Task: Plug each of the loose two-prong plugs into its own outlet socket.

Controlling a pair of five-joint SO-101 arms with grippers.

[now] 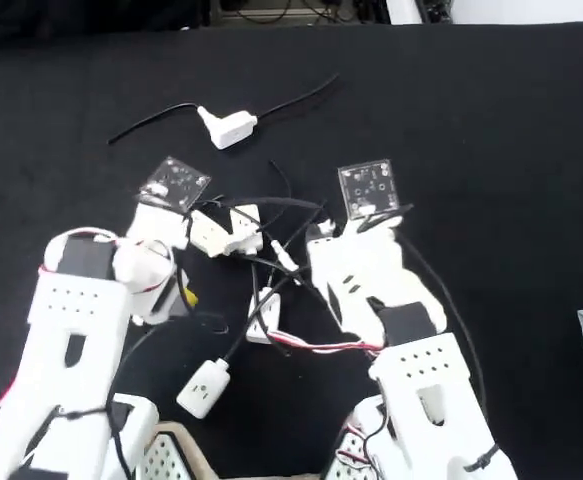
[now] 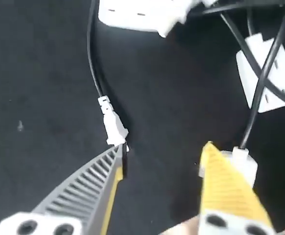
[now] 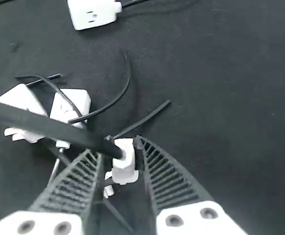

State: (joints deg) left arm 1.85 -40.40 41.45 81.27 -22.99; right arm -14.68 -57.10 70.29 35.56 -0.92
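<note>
In the right wrist view my right gripper (image 3: 118, 149) is shut on a white two-prong plug (image 3: 124, 164) with a black cable. It is held well above the cloth, near two white outlet sockets (image 3: 71, 104). My left gripper (image 2: 164, 149) is open, low over the cloth. A second white plug (image 2: 114, 128) on a black cable lies at the tip of its grey finger (image 2: 96, 178). A white cable end (image 2: 243, 160) sits behind the yellow finger (image 2: 223, 183). In the high view the left gripper (image 1: 176, 290) and the right gripper (image 1: 316, 240) flank a cable tangle.
More white sockets lie around: one at the back (image 1: 229, 128), a joined pair (image 1: 221, 232), one in the middle (image 1: 263, 315) and one near the front (image 1: 203, 388). Two square tag boards (image 1: 174, 183) (image 1: 368, 188) are mounted on the two arms. Black cables cross between the arms.
</note>
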